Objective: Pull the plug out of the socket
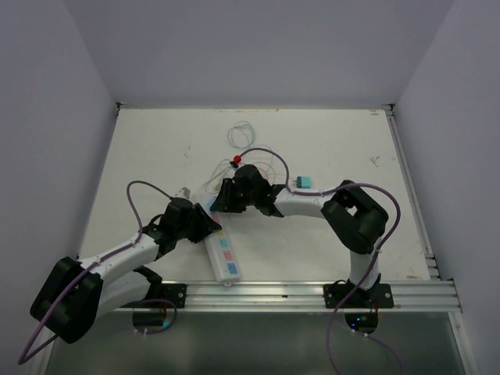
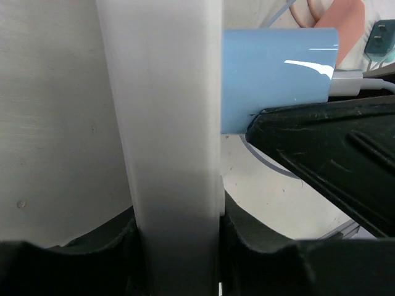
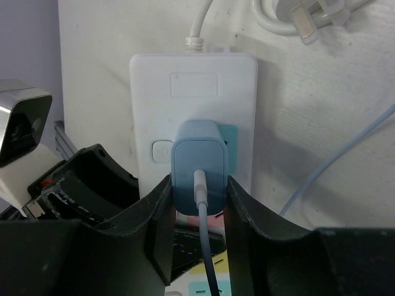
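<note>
The small blue plug (image 3: pixel 199 161) — judged light, rigid and slick-sided, seated at the cord end of the socket (image 3: pixel 192 92) on the surface (image 1: pixel 336 148) — is pinched by its flanks in the right end effector (image 3: pixel 199 191), while the stiff socket is clamped across its thickness by the left end effector (image 2: pixel 178 231).

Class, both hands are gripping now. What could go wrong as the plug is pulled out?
1. The right hand pinches only the smooth sides of the pale blue plastic plug, so it may slip off.
2. The left hand clamps the long white power strip by its socket face and underside; a crooked pull could twist it loose.
3. The plug's thin pale cable leaves through the right hand's gap and might snag.
</note>
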Available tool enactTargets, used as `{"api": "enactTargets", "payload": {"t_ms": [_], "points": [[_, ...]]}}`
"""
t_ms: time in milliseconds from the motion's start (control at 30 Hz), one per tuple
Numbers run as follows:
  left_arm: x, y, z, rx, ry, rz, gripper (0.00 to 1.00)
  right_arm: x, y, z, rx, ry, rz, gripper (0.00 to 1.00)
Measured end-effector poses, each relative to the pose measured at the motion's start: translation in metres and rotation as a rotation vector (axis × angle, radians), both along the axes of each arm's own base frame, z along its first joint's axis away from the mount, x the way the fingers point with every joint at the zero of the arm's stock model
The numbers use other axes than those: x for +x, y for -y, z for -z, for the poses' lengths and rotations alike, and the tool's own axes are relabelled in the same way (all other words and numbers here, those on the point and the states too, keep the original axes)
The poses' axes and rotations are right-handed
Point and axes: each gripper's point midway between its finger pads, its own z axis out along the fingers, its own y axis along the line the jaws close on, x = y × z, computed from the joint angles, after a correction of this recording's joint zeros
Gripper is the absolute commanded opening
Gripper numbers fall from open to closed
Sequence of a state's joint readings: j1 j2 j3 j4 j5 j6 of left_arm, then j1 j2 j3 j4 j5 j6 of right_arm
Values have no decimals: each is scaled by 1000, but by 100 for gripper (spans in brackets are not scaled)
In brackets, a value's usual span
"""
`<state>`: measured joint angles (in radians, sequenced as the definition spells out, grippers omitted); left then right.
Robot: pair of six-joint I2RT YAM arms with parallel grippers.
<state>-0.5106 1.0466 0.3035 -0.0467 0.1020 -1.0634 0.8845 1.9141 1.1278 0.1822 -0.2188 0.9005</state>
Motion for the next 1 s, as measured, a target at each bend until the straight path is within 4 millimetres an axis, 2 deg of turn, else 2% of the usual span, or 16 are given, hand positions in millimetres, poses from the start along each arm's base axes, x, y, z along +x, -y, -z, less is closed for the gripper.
{"api": "enactTargets", "payload": {"t_ms": [33, 67, 100, 133, 567, 733, 800, 833, 1000], "points": [[0, 0, 1, 2, -6, -2, 26, -1, 1, 0, -1, -1, 1, 0], [2, 0, 1, -5, -11, -14, 19, 1, 2, -1, -2, 4, 8, 0], [3, 0, -1, -6, -6, -16, 6, 2, 3, -2, -1, 7, 12, 0], [4, 1, -1, -6, -7, -16, 0, 2, 3, -2, 0, 8, 14, 0], [-11, 1, -4, -86, 4, -38, 0, -12, 13, -7, 20, 45, 18, 0], [-9, 4, -13, -119, 21, -45, 0, -11, 18, -20, 49, 87, 41, 0], [-9, -1, -7, -107, 4, -89, 0, -13, 22, -26, 63, 100, 43, 0], [-9, -9, 1, -80, -15, -127, 0, -14, 26, -33, 75, 111, 46, 0], [-2, -18, 5, -79, -19, -203, 0, -10, 27, -62, 143, 166, 56, 0]]}}
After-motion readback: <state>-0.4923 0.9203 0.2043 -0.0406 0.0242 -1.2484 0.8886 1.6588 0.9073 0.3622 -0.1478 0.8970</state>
